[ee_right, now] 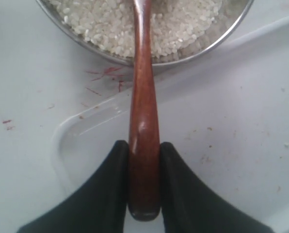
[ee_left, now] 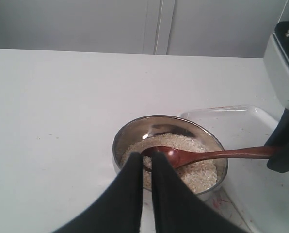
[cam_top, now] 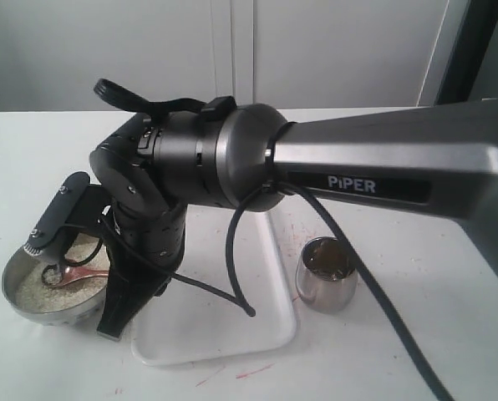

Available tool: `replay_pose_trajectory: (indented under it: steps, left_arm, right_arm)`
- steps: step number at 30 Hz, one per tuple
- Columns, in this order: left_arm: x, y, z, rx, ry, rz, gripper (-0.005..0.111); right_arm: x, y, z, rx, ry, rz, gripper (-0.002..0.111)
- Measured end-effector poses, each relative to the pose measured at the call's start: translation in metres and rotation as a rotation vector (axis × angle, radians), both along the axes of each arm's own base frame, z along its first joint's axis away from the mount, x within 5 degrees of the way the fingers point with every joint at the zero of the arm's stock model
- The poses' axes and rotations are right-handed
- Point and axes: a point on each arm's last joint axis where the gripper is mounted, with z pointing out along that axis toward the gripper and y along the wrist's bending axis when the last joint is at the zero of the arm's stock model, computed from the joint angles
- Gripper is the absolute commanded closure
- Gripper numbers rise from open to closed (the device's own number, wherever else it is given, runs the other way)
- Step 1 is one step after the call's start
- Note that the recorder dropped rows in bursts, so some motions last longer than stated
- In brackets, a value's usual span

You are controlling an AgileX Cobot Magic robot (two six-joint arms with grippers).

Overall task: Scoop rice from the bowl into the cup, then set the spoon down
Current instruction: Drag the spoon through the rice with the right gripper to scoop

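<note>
The wide steel bowl (cam_top: 23, 307) stands at the front left and holds white rice (ee_left: 198, 172). The wooden spoon (ee_left: 183, 156) lies with its oval end resting on the rice, its handle reaching out over the bowl's rim. My right gripper (ee_right: 144, 145) is shut on the far end of that handle, above the white tray. The right arm (cam_top: 190, 159) reaches across from the right. My left gripper (ee_left: 147, 158) hovers on the near side of the bowl, its fingers almost together with nothing between them. The small steel cup (cam_top: 326, 276) stands right of the tray.
A shallow white tray (cam_top: 224, 334) lies between bowl and cup, under the right gripper. A black cable (cam_top: 232, 267) hangs from the right arm over the tray. Faint red marks (ee_right: 105, 77) stain the white table beside the bowl.
</note>
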Motion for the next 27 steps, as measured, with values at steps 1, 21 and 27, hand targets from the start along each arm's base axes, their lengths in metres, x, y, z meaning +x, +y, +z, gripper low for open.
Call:
replay_pose_trajectory:
  steps: [1,21,27]
  left_arm:
    - [0.000,0.000,0.000,0.000,0.000,0.000,0.092]
    - [0.000,0.000,0.000,0.000,0.000,0.000,0.092]
    - [0.000,0.000,0.000,0.000,0.000,0.000,0.092]
  right_arm:
    - [0.000,0.000,0.000,0.005,0.006,-0.003,0.108]
    - [0.003,-0.003,0.013,0.111,0.038,-0.062,0.108]
    - [0.000,-0.006,0.024,0.128,0.037,-0.056,0.108]
